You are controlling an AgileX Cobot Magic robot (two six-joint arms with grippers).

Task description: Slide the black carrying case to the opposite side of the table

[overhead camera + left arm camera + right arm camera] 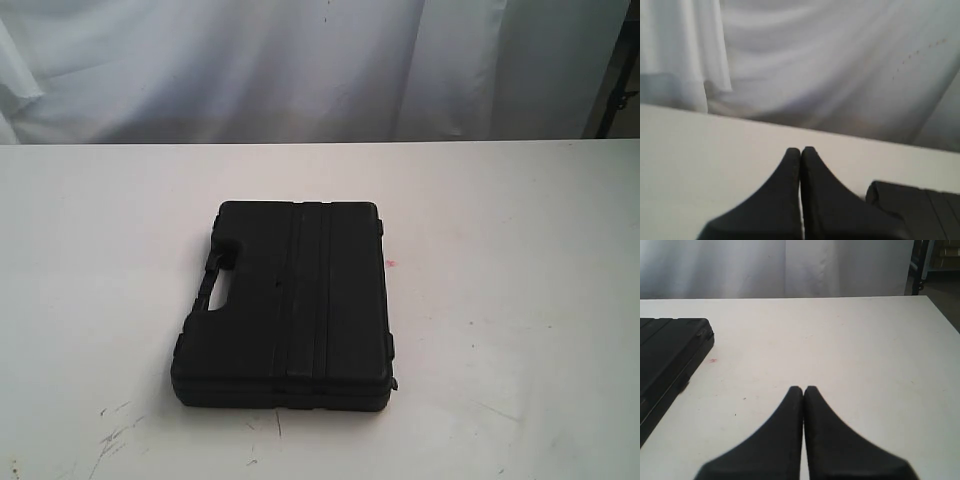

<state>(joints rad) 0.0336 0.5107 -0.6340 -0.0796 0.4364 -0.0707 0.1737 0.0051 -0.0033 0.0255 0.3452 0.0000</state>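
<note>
Near the middle of the table (520, 230), a little toward 6 o'clock, the black case (285, 310) lies flat with its handle at 9 o'clock. A red speck (391, 264) sits at its 2 o'clock. My left gripper (800, 150) and my right gripper (803, 388) are both pressed closed and empty, apart from the case.

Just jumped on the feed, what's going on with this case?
The black carrying case lies flat and closed on the white table, with nothing touching it. The left gripper and right gripper are both shut and clear of the case; each wrist camera catches only an edge of it. The slide has not started yet.
</note>
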